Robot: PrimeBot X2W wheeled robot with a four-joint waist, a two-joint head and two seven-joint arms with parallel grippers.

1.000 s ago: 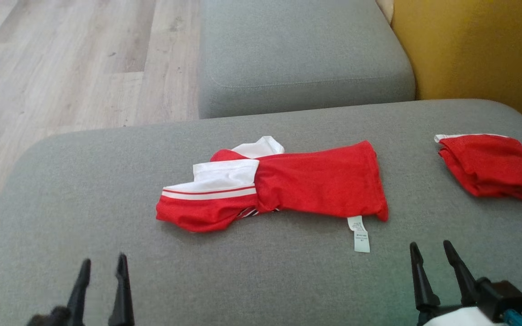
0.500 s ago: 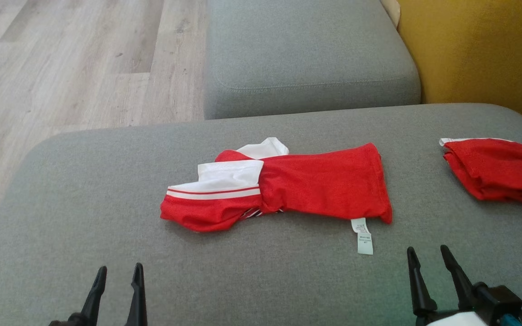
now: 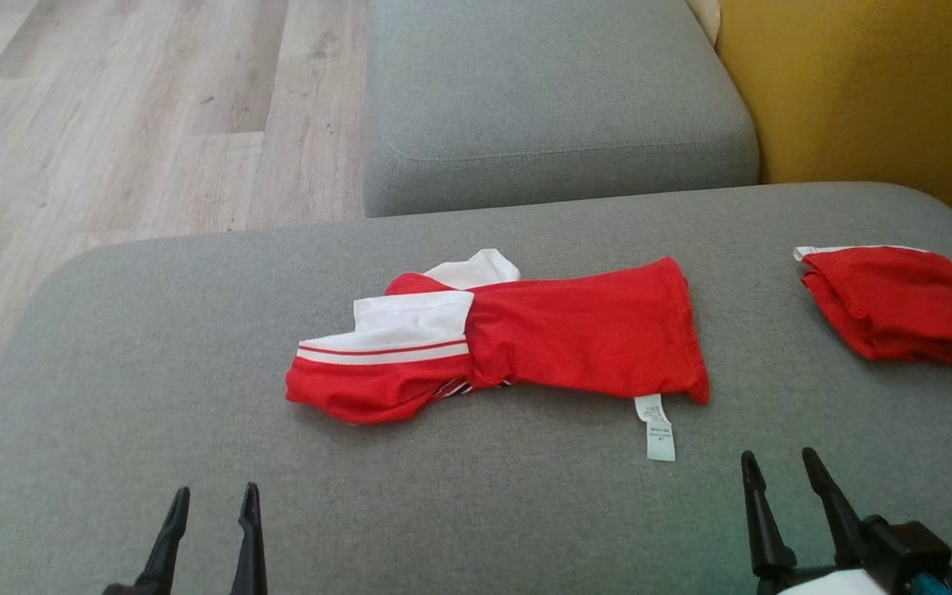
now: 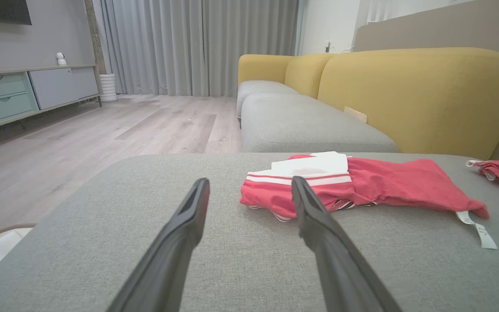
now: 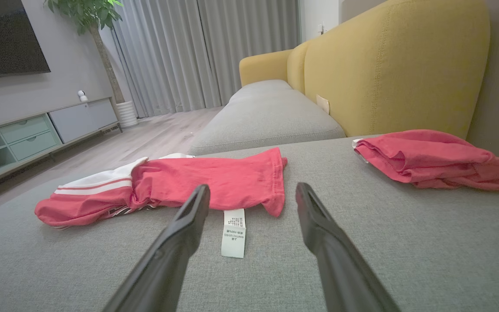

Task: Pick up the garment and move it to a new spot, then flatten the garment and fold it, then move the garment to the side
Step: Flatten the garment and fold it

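Nearest, the left gripper (image 3: 216,489) and right gripper (image 3: 777,453) hover low over the grey cushion (image 3: 154,347), both with jaws released and empty. The left has edged slightly inward. Beyond them, the red-and-white garment (image 3: 542,339) lies crumpled mid-cushion, unmoved. Assessment: pickup not yet begun.

Head looks steeply down; both wrists, apparently low, face the garment (image 3: 583,330).
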